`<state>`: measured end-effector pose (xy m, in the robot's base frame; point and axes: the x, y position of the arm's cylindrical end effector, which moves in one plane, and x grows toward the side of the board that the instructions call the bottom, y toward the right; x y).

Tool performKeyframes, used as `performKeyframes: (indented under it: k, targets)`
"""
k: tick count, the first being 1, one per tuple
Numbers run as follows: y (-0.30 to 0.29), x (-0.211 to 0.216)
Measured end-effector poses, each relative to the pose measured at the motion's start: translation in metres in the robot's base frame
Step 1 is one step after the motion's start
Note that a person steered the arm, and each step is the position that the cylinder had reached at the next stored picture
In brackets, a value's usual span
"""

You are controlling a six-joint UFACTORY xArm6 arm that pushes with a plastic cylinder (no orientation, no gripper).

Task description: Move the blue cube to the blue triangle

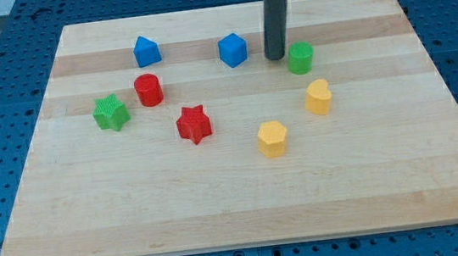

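The blue cube (pixel 233 49) sits on the wooden board near the view's top, a little right of the middle. The blue triangle (pixel 147 50) lies to its left, about a hundred pixels away, also near the top. My tip (pixel 276 57) rests on the board just right of the blue cube, with a small gap between them. It stands right beside the green cylinder (pixel 300 57), which is on its right.
A red cylinder (pixel 148 89) and a green star (pixel 110 112) lie below the blue triangle. A red star (pixel 194 124) is near the middle. A yellow heart-shaped block (pixel 319 97) and a yellow hexagon (pixel 272 138) lie at lower right. The board's top edge (pixel 225 8) is close behind the blue blocks.
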<state>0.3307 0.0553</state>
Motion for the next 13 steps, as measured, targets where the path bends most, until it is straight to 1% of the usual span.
performKeyframes:
  k: [1, 3, 5, 6, 7, 9, 11, 12, 13]
  targets:
    - [-0.033, -0.006]
    - [-0.076, -0.017]
    - [-0.059, -0.029]
    - [-0.063, -0.036]
    - [-0.099, -0.036]
    - [-0.148, -0.036]
    - [-0.151, -0.033]
    - [-0.157, -0.009]
    - [-0.189, -0.006]
